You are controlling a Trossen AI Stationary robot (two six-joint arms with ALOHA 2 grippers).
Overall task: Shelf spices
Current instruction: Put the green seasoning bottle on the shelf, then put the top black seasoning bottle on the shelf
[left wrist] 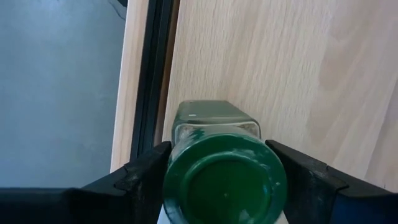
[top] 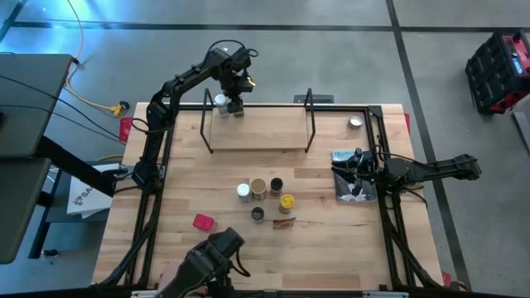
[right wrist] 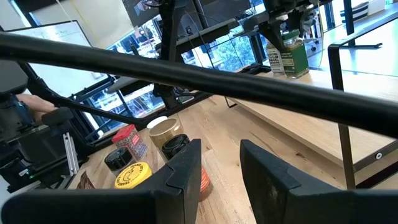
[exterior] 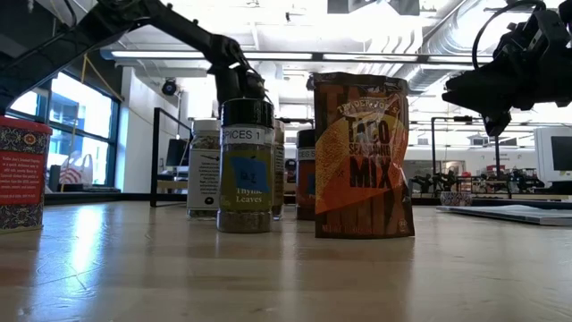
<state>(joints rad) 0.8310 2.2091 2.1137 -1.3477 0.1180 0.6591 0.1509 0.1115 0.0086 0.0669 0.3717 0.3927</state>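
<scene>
Wooden table (top: 166,199): left gripper (top: 235,101) over shelf (top: 257,136) far-left corner, fingers parted beside green-lidded jar (left wrist: 221,168); rigid, likely slick, grip below lid.

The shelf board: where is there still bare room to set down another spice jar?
The shelf is bare from the green jar, which the left tool brackets beside a white-lidded jar at its left end, to its right upright. The table is crowded around the spice cluster.
</scene>
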